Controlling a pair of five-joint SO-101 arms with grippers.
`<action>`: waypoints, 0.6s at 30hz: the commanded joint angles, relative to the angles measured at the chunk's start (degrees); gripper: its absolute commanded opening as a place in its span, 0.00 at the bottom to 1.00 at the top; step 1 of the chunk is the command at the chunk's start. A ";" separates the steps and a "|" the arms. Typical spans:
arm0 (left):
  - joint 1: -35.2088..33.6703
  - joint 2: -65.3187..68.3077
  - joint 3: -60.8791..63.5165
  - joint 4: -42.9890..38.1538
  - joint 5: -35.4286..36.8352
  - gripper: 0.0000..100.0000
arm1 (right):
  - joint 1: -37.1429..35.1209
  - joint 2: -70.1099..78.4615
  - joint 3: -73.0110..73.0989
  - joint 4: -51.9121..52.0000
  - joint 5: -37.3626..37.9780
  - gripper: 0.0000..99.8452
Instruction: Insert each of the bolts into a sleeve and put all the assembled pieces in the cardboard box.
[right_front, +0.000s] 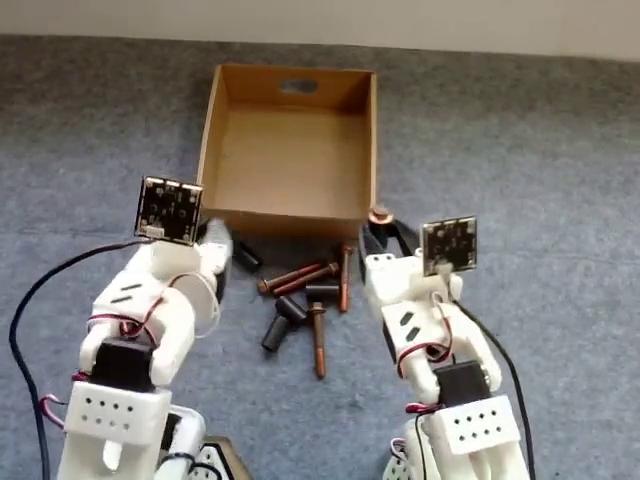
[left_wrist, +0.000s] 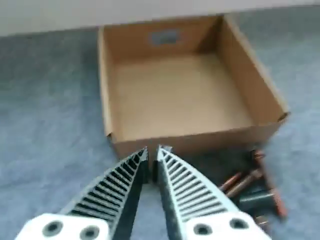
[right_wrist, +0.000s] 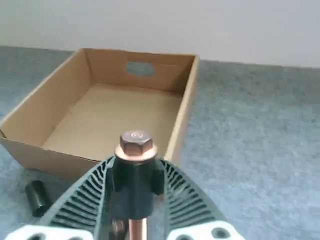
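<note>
The open cardboard box (right_front: 290, 222) stands at the back middle of the carpet, with nothing inside. In front of it lie loose copper bolts (right_front: 298, 277) and black sleeves (right_front: 283, 318). My right gripper (right_front: 383, 232) is by the box's near right corner, shut on a black sleeve (right_wrist: 134, 182) with a bolt through it, the hex head (right_wrist: 135, 145) on top. My left gripper (right_front: 222, 250) is by the box's near left corner, shut with nothing in it; its tips (left_wrist: 152, 152) point at the box's front wall (left_wrist: 200, 142).
Several bolts (right_front: 318, 340) and sleeves lie between the two arms. One sleeve (right_wrist: 37, 197) lies close to the box's front wall (right_wrist: 50, 157). Grey carpet spreads wide on both sides of the box.
</note>
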 joint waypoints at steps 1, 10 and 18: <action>-7.25 -1.01 9.36 -3.52 -6.42 0.01 | 2.86 -0.66 -10.95 5.23 -0.53 0.01; -13.85 -1.01 23.16 -10.64 -7.74 0.01 | 2.24 18.95 -35.74 13.85 -0.53 0.01; -11.56 -0.57 30.20 -23.74 -8.00 0.01 | 0.04 46.55 -51.21 13.93 -0.53 0.01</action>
